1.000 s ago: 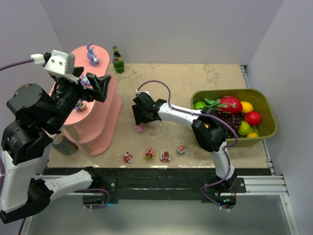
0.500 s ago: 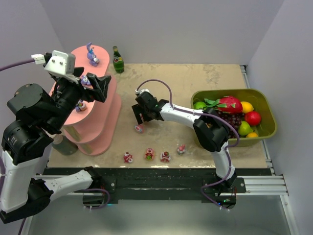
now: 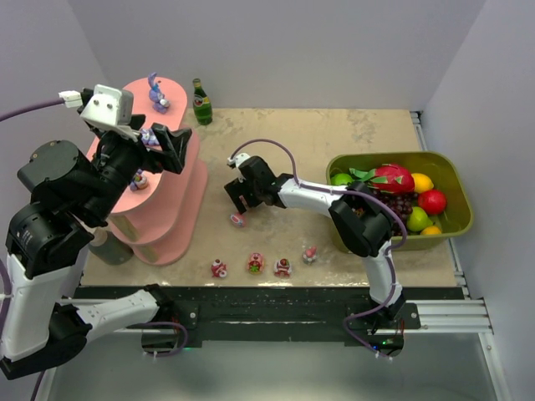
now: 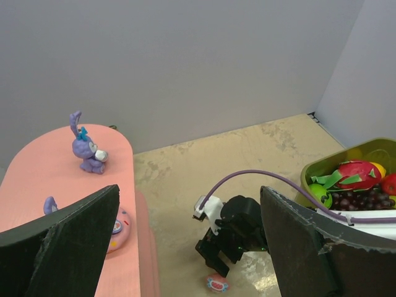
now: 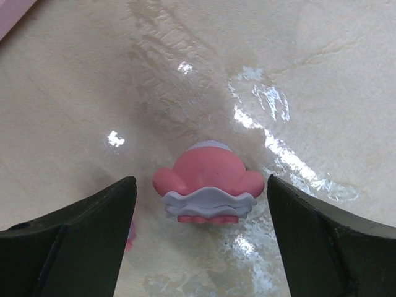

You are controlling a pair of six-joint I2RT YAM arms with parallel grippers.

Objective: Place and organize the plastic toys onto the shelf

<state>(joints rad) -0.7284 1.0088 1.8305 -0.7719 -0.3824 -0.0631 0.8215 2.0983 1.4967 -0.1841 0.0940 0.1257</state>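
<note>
The salmon-pink shelf (image 3: pixel 171 213) stands at the left. A purple bunny toy (image 3: pixel 157 93) is on its top tier, another (image 3: pixel 149 138) lower down, and a small pink one (image 3: pixel 139 180) on a middle tier. My left gripper (image 3: pixel 171 140) hovers open beside the upper tiers with nothing in it (image 4: pixel 189 207). A pink toy with a white frill (image 5: pixel 209 179) lies on the table between the spread fingers of my right gripper (image 5: pixel 201 185), untouched by either. Several more toys (image 3: pixel 255 264) stand in a row near the front edge.
A green bottle (image 3: pixel 201 102) stands behind the shelf. At the right is an olive tub (image 3: pixel 458 190) holding fake fruit. A grey object (image 3: pixel 109 247) sits at the shelf's foot. The right arm's purple cable (image 3: pixel 267 144) arcs over mid-table.
My right gripper's jaws have spread wider and it has shifted slightly away from the shelf above the pink toy. The left arm has barely moved.
</note>
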